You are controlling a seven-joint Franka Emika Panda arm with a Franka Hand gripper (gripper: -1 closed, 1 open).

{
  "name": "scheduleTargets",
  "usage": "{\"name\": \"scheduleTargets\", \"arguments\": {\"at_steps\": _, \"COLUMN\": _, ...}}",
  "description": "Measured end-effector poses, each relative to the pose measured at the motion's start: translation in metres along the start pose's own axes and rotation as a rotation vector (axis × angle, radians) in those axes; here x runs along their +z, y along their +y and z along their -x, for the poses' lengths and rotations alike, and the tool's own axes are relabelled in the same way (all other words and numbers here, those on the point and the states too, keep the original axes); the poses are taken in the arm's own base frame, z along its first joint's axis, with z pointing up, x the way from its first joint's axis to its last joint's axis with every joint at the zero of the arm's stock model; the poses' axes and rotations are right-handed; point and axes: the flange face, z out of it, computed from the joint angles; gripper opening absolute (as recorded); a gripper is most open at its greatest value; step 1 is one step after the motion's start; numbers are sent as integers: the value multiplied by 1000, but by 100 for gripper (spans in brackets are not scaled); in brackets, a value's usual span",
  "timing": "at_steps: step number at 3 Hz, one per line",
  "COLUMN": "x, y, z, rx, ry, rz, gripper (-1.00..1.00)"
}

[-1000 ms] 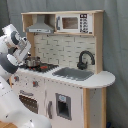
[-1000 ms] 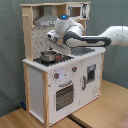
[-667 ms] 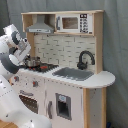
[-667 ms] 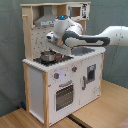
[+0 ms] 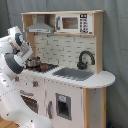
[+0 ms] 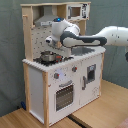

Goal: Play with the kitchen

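Note:
The kitchen (image 5: pixel 70 95) (image 6: pixel 45 87) is a toy unit of white panels and light wood, seen in both exterior views. It has a grey hood (image 5: pixel 40 26), a black faucet (image 5: pixel 85 59), a sink (image 5: pixel 74 74), an oven window (image 6: pixel 62 95) and knobs (image 6: pixel 57 76). A small metal pot (image 5: pixel 33 62) (image 6: pixel 47 56) sits on the stove top. My white arm (image 6: pixel 100 37) reaches over the counter from the second exterior view's right. My gripper (image 6: pixel 50 42) (image 5: pixel 26 50) hangs just beside the pot, under the hood.
A toy microwave (image 5: pixel 75 22) sits on the upper shelf beside the hood. The tile-patterned back (image 6: pixel 36 42) stands close behind the gripper. A wooden floor (image 6: pixel 100 112) and grey curtain (image 6: pixel 10 50) surround the unit.
My gripper has come down a little under the hood, closer to the pot. The kitchen and pot have not moved.

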Motion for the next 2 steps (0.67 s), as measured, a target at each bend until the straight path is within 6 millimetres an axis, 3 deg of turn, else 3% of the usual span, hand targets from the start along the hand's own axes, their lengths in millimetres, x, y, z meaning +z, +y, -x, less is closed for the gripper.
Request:
{"name": "scheduleTargets", "arguments": {"at_steps": 1, "x": 7, "y": 2, "z": 6, "rx": -2, "ry": -58, "rz": -43, "gripper": 100}}
{"name": "scheduleTargets", "arguments": {"at_steps": 2, "x": 7, "y": 2, "z": 6, "rx": -2, "ry": -58, "rz": -43, "gripper": -100}}
